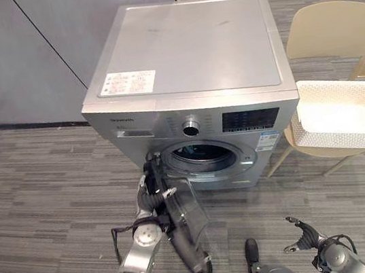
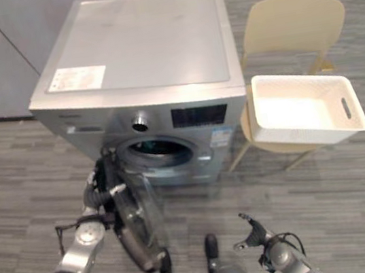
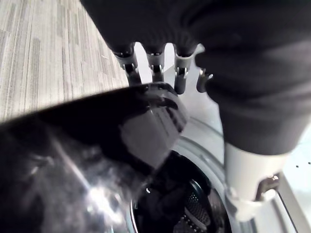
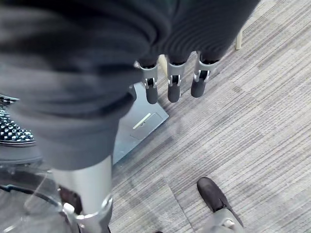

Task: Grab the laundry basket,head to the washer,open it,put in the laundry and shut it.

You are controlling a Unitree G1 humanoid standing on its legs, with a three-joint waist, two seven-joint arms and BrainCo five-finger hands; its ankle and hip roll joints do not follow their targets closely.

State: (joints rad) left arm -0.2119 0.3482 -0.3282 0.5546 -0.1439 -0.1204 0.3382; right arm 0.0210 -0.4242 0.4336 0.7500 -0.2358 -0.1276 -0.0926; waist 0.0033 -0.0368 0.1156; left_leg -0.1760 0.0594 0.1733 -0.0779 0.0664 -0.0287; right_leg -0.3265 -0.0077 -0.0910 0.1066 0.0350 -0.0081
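Lowest in the frame, your right hand (image 1: pixel 306 236) hangs with fingers spread, holding nothing. Your left hand (image 1: pixel 155 190) rests straight-fingered against the open washer door (image 1: pixel 184 215), centre frame. Laundry (image 3: pixel 158 196) looks already inside the drum, and the white basket (image 1: pixel 344 114) sits empty on a chair (image 1: pixel 332 32), right. Closing likely comes next: swing the door inward; floor around it looks open.
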